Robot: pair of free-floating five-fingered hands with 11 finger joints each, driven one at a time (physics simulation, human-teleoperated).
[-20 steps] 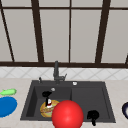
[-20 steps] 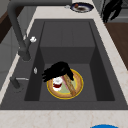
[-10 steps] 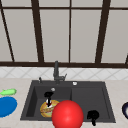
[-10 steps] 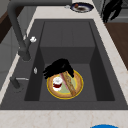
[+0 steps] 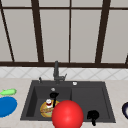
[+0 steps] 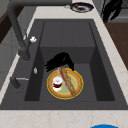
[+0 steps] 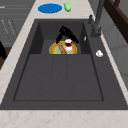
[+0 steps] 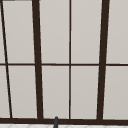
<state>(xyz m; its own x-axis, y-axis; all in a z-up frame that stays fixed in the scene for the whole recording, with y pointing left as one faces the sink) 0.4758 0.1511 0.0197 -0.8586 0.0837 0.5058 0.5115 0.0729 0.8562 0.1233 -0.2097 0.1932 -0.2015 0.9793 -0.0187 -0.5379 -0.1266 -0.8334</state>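
Observation:
My left hand (image 5: 53, 95) hovers low in the sink's left basin with straight fingers pointing down, holding nothing. Just below it lies a yellow plate (image 5: 43, 111) carrying a small white and red cup (image 5: 48, 102) and a long brown stick of food. In the left side view the left hand (image 6: 59, 61) is over the yellow plate's (image 6: 78, 90) rim, beside the cup (image 6: 57, 83) and the stick (image 6: 68, 82). The right side view shows the left hand (image 7: 66, 33) above the cup (image 7: 68, 44). My right hand (image 5: 92, 116) hangs idle near the sink's front right edge, fingers relaxed.
A big red ball (image 5: 67, 115) fills the front of the sink (image 5: 90, 97) in the front view. The faucet (image 5: 56, 72) stands behind the basin. A blue plate (image 5: 6, 106) and a green item (image 5: 8, 92) lie on the left counter, a dark plate (image 6: 81, 7) on the right.
My left hand has drawn back a little from over the yellow plate toward its rim, uncovering more of the food. The right hand has stayed still.

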